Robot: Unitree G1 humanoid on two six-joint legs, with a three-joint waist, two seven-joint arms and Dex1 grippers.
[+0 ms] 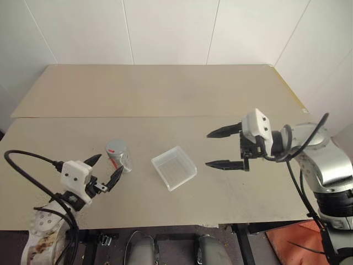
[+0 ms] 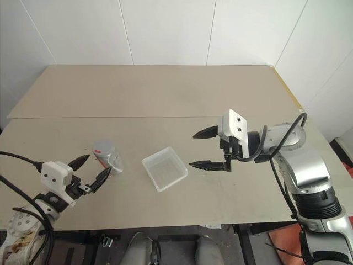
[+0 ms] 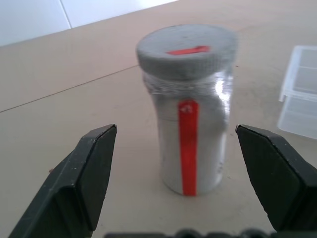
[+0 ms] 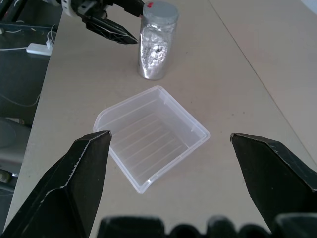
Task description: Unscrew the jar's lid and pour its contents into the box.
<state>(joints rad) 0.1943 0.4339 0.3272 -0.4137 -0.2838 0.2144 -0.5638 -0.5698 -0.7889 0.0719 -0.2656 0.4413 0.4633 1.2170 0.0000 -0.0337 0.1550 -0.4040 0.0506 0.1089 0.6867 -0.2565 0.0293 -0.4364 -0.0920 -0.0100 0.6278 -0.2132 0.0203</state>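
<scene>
The jar (image 1: 119, 157) stands upright on the table at the front left, silvery with a red stripe down its side (image 3: 188, 148). Its grey lid (image 3: 186, 51), marked with a red dash, sits on top. My left gripper (image 1: 105, 171) is open just short of the jar, one finger to each side of it, touching nothing. The clear ribbed box (image 1: 174, 168) lies empty to the right of the jar. My right gripper (image 1: 222, 148) hovers open to the right of the box, pointing left toward it. The contents are hidden inside the jar.
The beige table (image 1: 165, 99) runs far back to a white wall, with a seam across its middle. The other arm's black fingers (image 4: 106, 27) show beside the jar (image 4: 157, 42) in the right wrist view. Cables hang at the front left.
</scene>
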